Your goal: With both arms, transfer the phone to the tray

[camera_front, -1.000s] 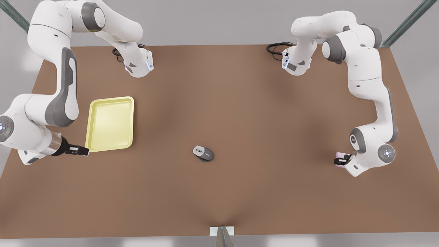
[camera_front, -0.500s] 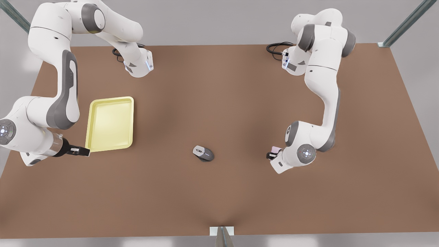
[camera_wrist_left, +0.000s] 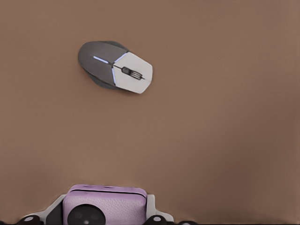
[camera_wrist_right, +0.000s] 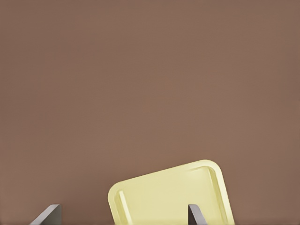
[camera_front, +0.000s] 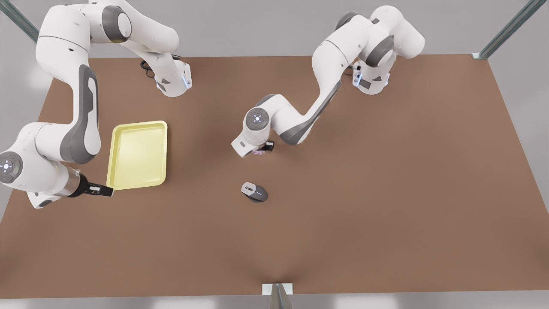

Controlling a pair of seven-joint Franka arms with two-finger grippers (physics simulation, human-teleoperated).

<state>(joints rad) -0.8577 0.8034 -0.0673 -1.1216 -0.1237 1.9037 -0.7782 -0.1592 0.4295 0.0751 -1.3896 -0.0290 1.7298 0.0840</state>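
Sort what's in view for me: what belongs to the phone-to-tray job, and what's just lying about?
Job:
- phone, held in the left pincer above the table's middle
- tray, pale yellow, nothing in it
- right pincer, open, at the tray's near corner, waiting

Lying about:
- grey computer mouse
- black cable at one arm's base

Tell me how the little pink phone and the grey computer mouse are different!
The small pale pink slab phone is boxy with straight edges; the rounded grey and white computer mouse is curved like a pebble. The phone is held in the left gripper above the brown table, while the mouse lies on the table by itself. The right gripper, open, waits at the pale yellow tray's corner. Both are small.
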